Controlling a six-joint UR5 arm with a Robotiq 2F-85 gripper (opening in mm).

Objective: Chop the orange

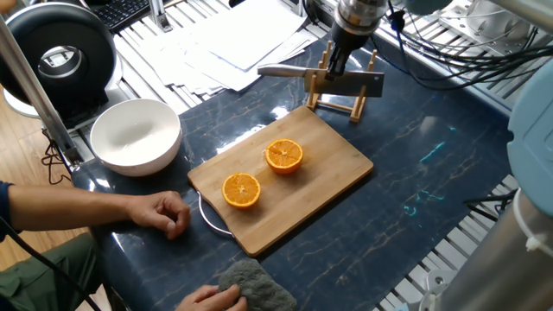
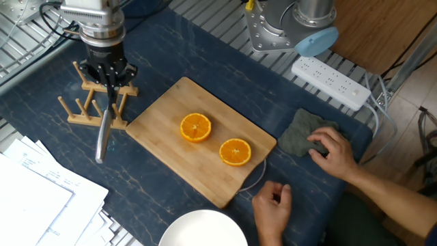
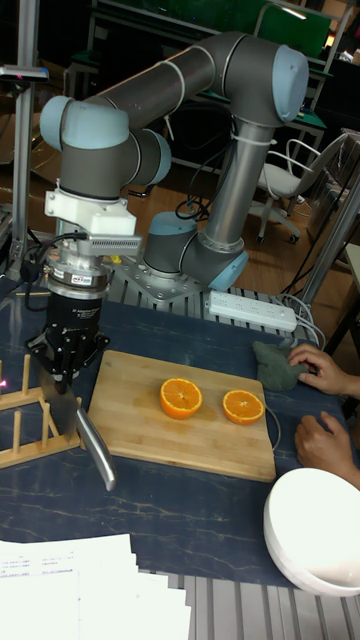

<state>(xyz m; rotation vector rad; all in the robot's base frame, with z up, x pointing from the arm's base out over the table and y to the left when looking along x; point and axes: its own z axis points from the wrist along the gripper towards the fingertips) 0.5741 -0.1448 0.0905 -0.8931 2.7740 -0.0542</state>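
Note:
Two halves of the orange (image 1: 284, 155) (image 1: 242, 190) lie cut side up on a bamboo cutting board (image 1: 333, 173). The other fixed view shows the same halves (image 2: 196, 127) (image 2: 235, 152), and so does the tall view (image 3: 181, 397) (image 3: 243, 406). My gripper (image 1: 340, 62) (image 2: 109, 80) (image 3: 65, 378) hangs beyond the board's far corner, shut on a knife (image 1: 350, 82) (image 2: 103, 133) (image 3: 88, 430). The knife is held over a small wooden rack (image 1: 347, 104) (image 2: 83, 109), with its steel handle sticking out sideways. Knife and orange are well apart.
A white bowl (image 1: 136, 136) stands left of the board. A person's hands (image 1: 164, 212) (image 2: 332, 152) rest near the front edge, one on a grey cloth (image 2: 300, 133). Papers (image 1: 233, 43) lie at the back, a power strip (image 2: 331, 80) beside the arm's base.

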